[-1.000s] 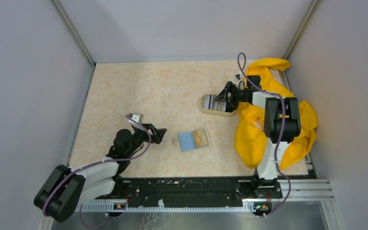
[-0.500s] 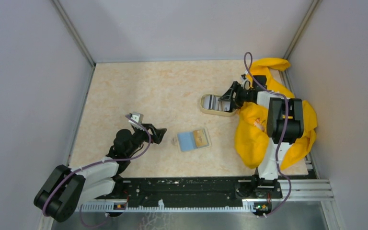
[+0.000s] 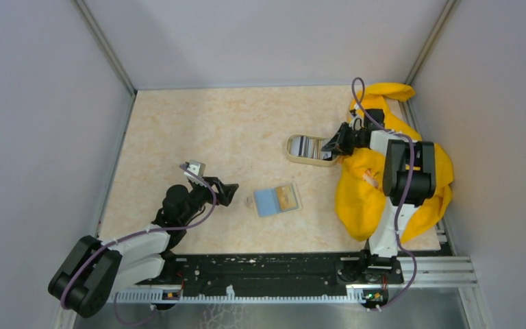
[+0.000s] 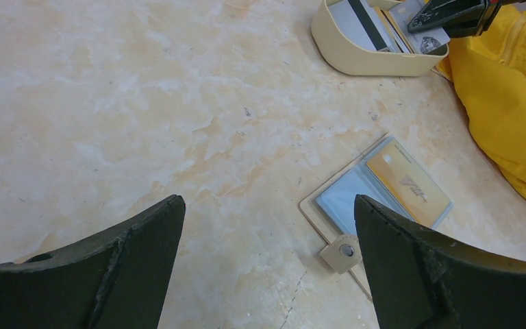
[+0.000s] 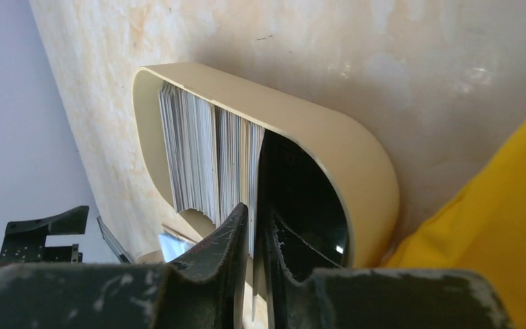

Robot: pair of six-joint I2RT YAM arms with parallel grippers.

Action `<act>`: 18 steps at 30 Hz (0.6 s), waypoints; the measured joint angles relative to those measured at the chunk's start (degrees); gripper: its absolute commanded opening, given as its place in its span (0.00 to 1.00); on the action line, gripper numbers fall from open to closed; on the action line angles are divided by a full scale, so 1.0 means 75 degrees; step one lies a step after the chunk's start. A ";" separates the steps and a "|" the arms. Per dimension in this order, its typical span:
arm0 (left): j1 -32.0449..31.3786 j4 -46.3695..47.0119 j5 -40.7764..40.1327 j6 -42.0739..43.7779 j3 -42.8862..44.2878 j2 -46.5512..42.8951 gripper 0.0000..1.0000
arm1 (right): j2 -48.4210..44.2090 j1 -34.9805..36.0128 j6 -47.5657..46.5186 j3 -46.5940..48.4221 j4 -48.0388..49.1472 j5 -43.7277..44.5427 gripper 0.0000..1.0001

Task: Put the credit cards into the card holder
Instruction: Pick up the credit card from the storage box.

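Right gripper at right end of oval beige dish. Fingers closed to narrow slit, pinching end card of stack, seen edge-on.
Credit cards stand on edge inside dish, packed toward its left end.
Yellow cloth just beside dish on right, under right arm.
Card holder lies open flat on table, mid-front, well apart from dish. Light blue inside faces up, gold card in one pocket, snap tab sticks out at edge.
Left gripper spread wide, holding nothing, just left of card holder, not touching it.
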 measured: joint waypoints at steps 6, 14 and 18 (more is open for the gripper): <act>0.0000 0.0000 0.0000 0.0003 0.0000 0.0000 0.99 | -0.0152 -0.0093 -0.0117 0.0000 -0.0262 0.0423 0.01; 0.0000 -0.0003 0.0000 0.0052 0.0000 0.0000 0.99 | -0.0653 -0.0119 -0.0565 0.0012 -0.0711 0.1055 0.00; 0.0000 -0.0122 -0.0032 0.0017 0.0052 -0.0047 0.99 | -0.0927 -0.0128 -0.0997 0.0082 -0.1090 0.1239 0.00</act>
